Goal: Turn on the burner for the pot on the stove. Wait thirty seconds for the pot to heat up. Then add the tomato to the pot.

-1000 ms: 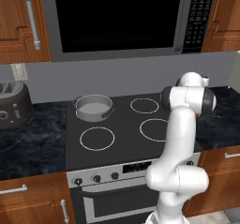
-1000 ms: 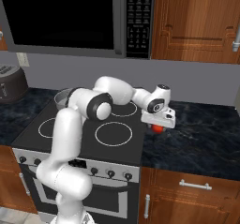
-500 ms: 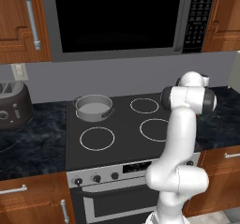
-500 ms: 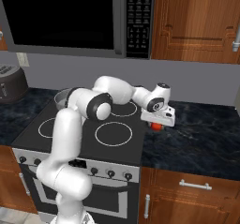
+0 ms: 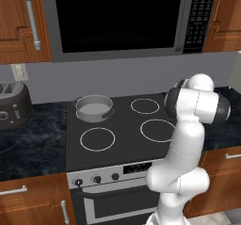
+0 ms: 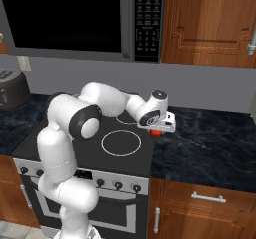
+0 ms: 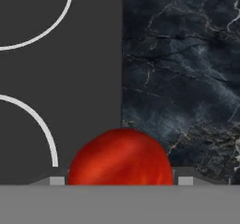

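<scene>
1. White arm rises from in front of the stove (image 5: 117, 139), bends at a dark elbow and reaches out level to its right, over the stove's right edge.
2. In the right base view the claw (image 6: 157, 130) hangs at the seam between the stove and the dark marble table (image 6: 210, 138), the hand turned downward.
3. Red tomato (image 6: 156, 132) sits right under the hand, between the fingers; in the hand view it fills the gap between the two tips (image 7: 121, 160).
4. The claw looks clenched on the tomato, with a tip flush on each side of it; whether the tomato is lifted or touching the surface I cannot tell for sure.
5. In the hand view, below the tomato, lie the black glass with parts of two white rings on one side and the marble table on the other.
6. The pot (image 5: 94, 108) stands on the back left ring, well apart from the claw, with its pale inside showing.
7. A black microwave (image 5: 117, 17) hangs above the stove; its keypad markings are too small to read.
8. A dark toaster (image 5: 13, 105) stands on the table to the left of the stove.
</scene>
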